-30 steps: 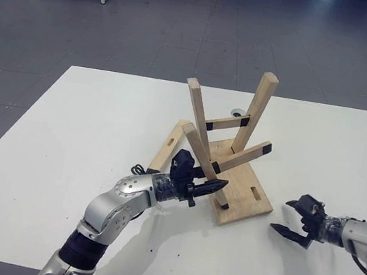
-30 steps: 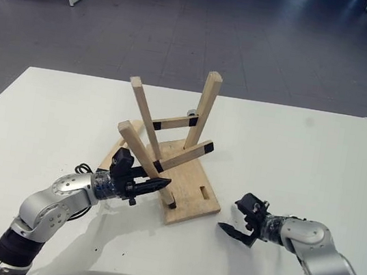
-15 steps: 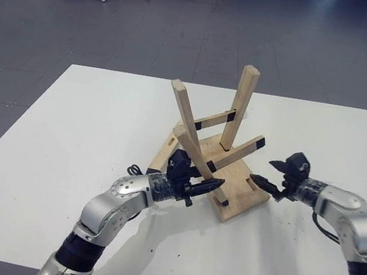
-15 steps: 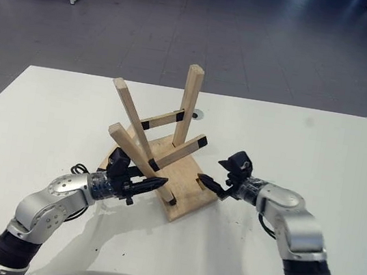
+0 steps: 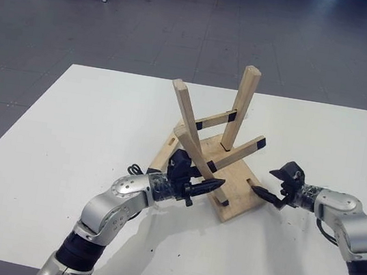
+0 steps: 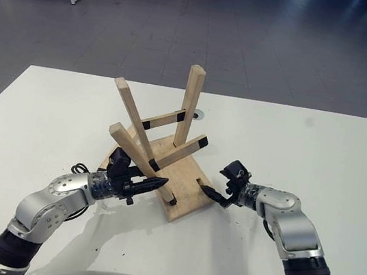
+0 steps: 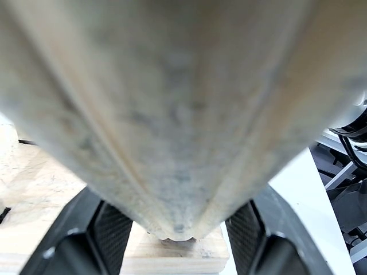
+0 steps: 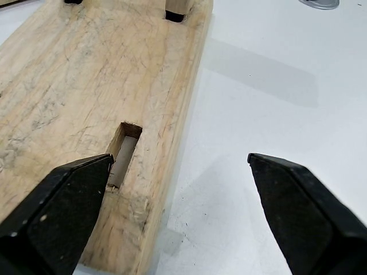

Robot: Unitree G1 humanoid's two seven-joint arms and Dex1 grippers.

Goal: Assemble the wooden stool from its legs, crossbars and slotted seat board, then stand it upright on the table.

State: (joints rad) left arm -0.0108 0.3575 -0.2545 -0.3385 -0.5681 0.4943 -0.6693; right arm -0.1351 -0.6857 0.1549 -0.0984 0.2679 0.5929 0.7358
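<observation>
**Left jaws clamped on a stool leg, right jaws spread at the seat board's corner**

My left gripper [image 5: 212, 183] is closed around the front leg [image 5: 198, 157], low down, close to where it meets the seat board [image 5: 237, 194]. In the left wrist view that leg runs straight out between the two fingers [image 7: 109, 229]. It is so close that its wood is a blur, and I cannot make out its seating in the board.

My right gripper [image 5: 267, 185] stands wide open at the board's near right corner, touching nothing that I can see. One finger [image 8: 57, 217] hangs over the wood and the other over the bare table [image 5: 62, 161]. An empty slot [image 8: 123, 152] lies just inside the finger over the board.

The stool sits upside down, the board tilted on the table. Two further legs, the tall leg [image 5: 243, 105] and the slanted leg [image 5: 186, 117], stand in it. The upper crossbar [image 5: 213, 121] bridges these two legs, and the lower crossbar [image 5: 240, 153] joins only the front leg, its other end free.

A loose leg [image 5: 164, 150] lies flat beyond my left jaws, partly hidden by the frame.
</observation>
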